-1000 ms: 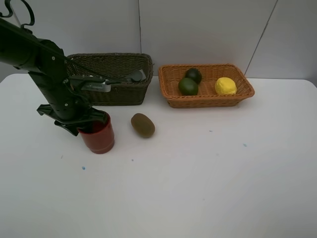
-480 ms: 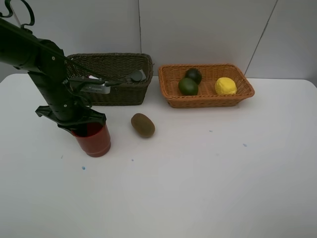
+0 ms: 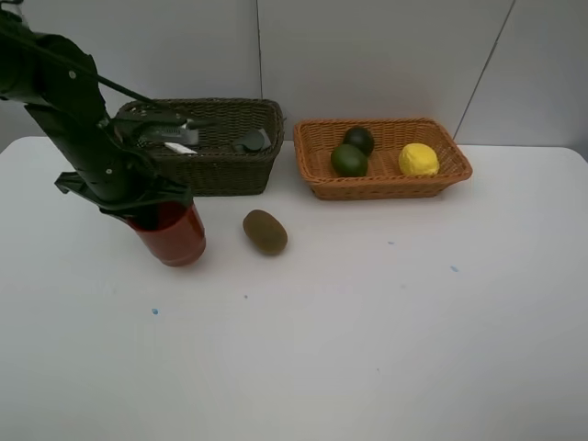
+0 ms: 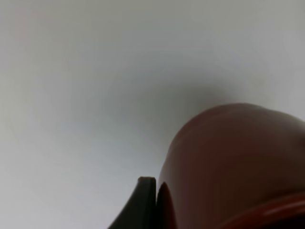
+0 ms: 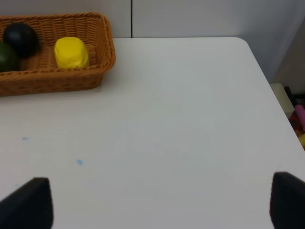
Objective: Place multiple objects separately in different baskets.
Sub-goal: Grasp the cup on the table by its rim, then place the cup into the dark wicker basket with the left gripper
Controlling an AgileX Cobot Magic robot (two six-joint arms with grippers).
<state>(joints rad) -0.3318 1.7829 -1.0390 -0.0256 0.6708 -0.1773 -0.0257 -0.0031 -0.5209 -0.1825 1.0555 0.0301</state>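
**Entry: red cup in transfer to the dark basket**

Dark olive basket (image 3: 204, 147), upper left of the overhead frame: you are aiming for its open interior, so be lifting high enough to clear the front wall before you release.

Left gripper (image 3: 152, 209): it is pinching the red cup (image 3: 172, 232) at the rim, one dark finger (image 4: 139, 206) pressed against the cup's wall in the wrist view. The cup is hanging just below the claw, tilted, at centre left.

Kiwi (image 3: 265, 231): lying just right of the cup; be keeping clear of it.

Right gripper (image 5: 159, 202): fingers spread wide, holding nothing.
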